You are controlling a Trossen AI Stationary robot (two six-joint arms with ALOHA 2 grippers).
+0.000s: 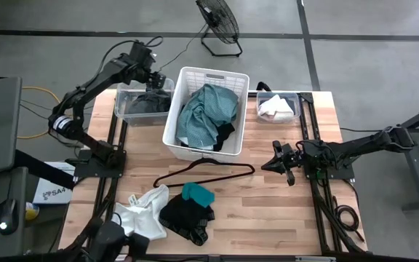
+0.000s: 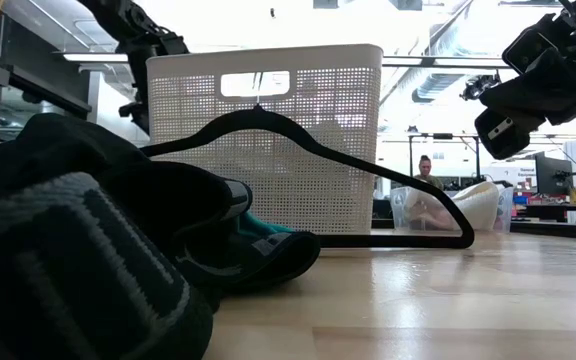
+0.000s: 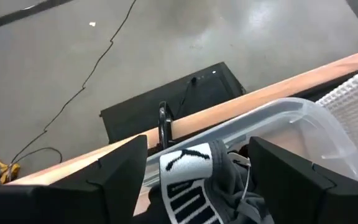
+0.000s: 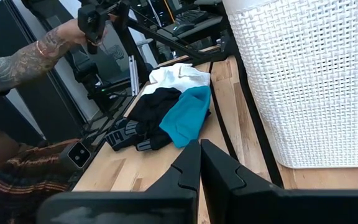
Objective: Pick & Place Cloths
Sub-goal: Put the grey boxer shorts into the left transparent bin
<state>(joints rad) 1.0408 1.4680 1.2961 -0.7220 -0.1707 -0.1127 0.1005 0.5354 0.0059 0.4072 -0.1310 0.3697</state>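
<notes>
Left wrist view shows the left gripper point(image 3: 197, 171), fingers spread over a grey striped-cuff cloth point(image 3: 197, 186) in the clear bin point(image 3: 303, 118); right gripper point(image 1: 276, 161) fingers pressed together. Legible writing: "SA4" on a white box.

The laundry basket point(image 1: 174, 127) was white with a perforated lattice wall, and the large cloth point(image 1: 206, 113) heaped in it was teal-green over a black piece point(image 1: 228, 137). At nine o'clock of it, the clear bin point(image 1: 122, 113) held dark grey fabric point(image 3: 219, 186) with a white-and-black striped band. At three o'clock, another clear bin point(image 1: 297, 102) held white cloth point(image 1: 273, 108). Toward six o'clock lay a thin black hanger point(image 1: 202, 175), a bright teal piece point(image 1: 197, 193), a black garment point(image 1: 184, 217) and a white one point(image 1: 142, 211). The table point(image 1: 268, 211) was pale wood.
</notes>
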